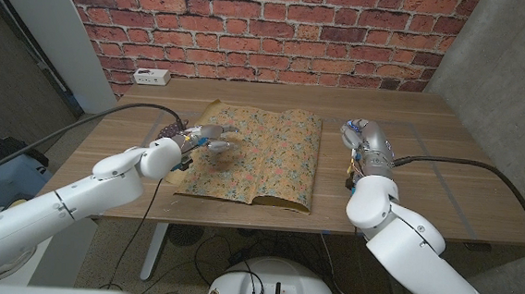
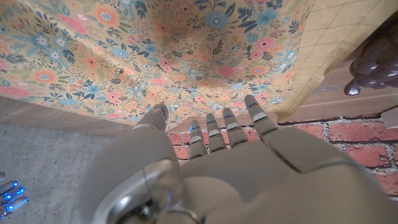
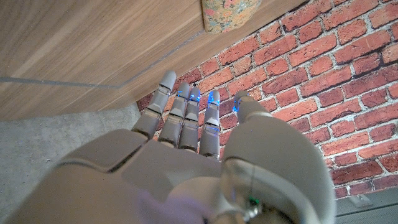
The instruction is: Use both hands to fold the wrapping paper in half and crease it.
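Your left hand's fingers [image 2: 208, 134] reach out straight and a little apart, with nothing between them; in the left wrist view their tips point at the floral wrapping paper [image 2: 161, 50] and do not close on it. In the head view your left hand [image 1: 200, 139] sits over the left part of the wrapping paper [image 1: 257, 156], fingertips toward the middle of the sheet; they hover above it.

Your right hand's fingers [image 3: 186, 115] are half curled, side by side, lit blue at the tips, and hold nothing. In the head view your right hand [image 1: 363, 140] stands just beside the paper's right edge, apart from it, above the bare tabletop [image 1: 447, 151].

The paper lies in the middle of the tabletop, printed side up, with a shallow fold line running down it from far edge to near edge. Its near edge lifts slightly, showing a plain yellowish underside. In the left wrist view that underside carries a faint grid [image 2: 336, 43]. A corner of the paper [image 3: 230, 14] also shows in the right wrist view.

A white power strip [image 1: 151, 76] lies at the tabletop's far left corner, against the brick wall [image 1: 271, 27].
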Motion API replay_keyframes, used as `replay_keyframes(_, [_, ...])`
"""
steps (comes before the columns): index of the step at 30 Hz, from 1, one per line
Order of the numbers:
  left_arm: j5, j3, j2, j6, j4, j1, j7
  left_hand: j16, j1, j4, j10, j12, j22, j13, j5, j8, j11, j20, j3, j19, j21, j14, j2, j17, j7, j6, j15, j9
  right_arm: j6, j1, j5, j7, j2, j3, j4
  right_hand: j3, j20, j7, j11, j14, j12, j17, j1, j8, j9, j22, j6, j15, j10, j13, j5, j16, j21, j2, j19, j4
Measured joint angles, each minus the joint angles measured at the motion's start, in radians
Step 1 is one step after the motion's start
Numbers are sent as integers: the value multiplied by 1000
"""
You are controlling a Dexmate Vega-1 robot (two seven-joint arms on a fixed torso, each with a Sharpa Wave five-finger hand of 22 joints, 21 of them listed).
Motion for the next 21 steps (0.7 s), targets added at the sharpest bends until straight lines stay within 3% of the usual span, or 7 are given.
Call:
replay_keyframes(15, [-44,1,8,-18,8,-1,20,0,-11,4,5,0,0,0,0,0,5,5,4,5,0,11,1,0,0,0,0,0,-144,106,39,-7,-16,-95,28,-2,0,-9,-4,-4,0,6,-1,-8,0,0,-9,-3,-4,0,-11,0,-1,0,0,-2])
replay_keyframes(21, [-57,2,13,-30,11,0,29,0,-20,8,7,0,0,0,0,0,7,5,0,5,0,15,-1,0,5,5,4,0,-207,153,61,-13,-13,-141,51,-13,4,-11,-4,-8,-6,3,-9,-15,0,0,-11,-8,-4,0,-21,0,-1,-27,4,-6])
